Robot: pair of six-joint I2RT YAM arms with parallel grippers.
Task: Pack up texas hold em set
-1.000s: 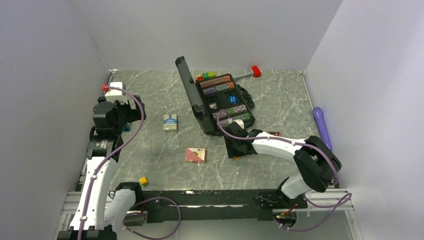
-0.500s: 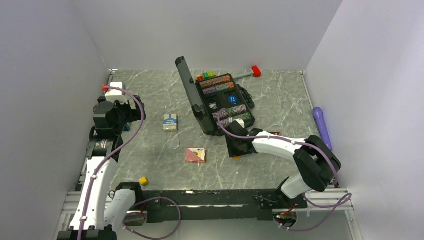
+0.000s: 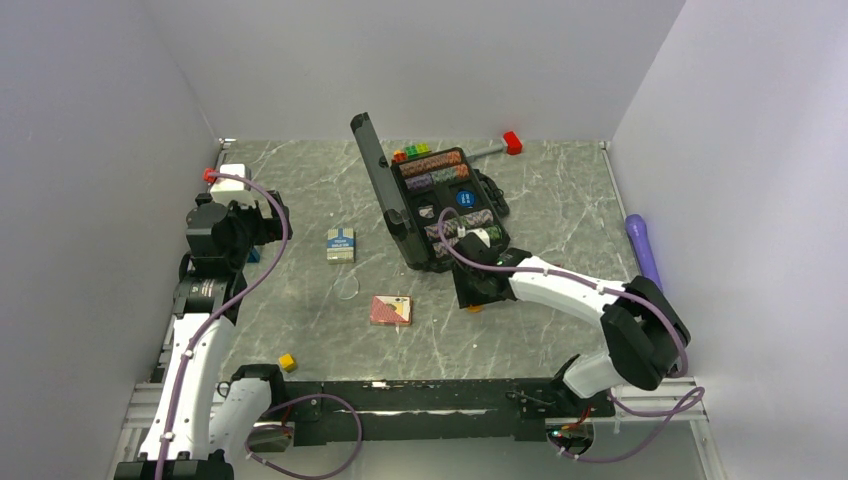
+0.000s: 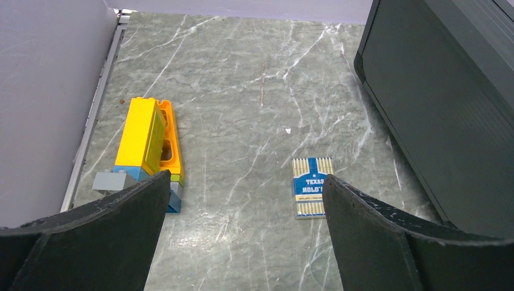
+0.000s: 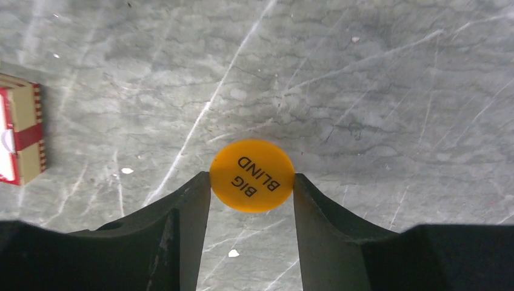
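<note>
The black briefcase [image 3: 470, 215] stands open at the table's middle back, lid [image 3: 378, 178] upright, with rows of striped chips and a blue marker [image 3: 463, 198] inside. My right gripper [image 5: 251, 182] is shut on the orange "BIG BLIND" marker [image 5: 252, 170], just above the table in front of the case [image 3: 474, 306]. The pink deck [image 3: 390, 310] lies to its left and also shows in the right wrist view [image 5: 21, 136]. The blue-white deck [image 3: 340, 244] lies left of the case, ahead of my open, empty left gripper [image 4: 245, 242], by its right finger. No triangular marker shows.
A yellow and orange brick stack [image 4: 148, 142] lies by the left wall. A clear disc [image 3: 346, 288] lies between the decks. A small yellow cube [image 3: 287, 362] sits front left, a purple cylinder [image 3: 645, 250] by the right wall, a red block [image 3: 512, 142] at the back.
My right arm has risen slightly with the orange marker between its fingers. The left arm has not moved.
</note>
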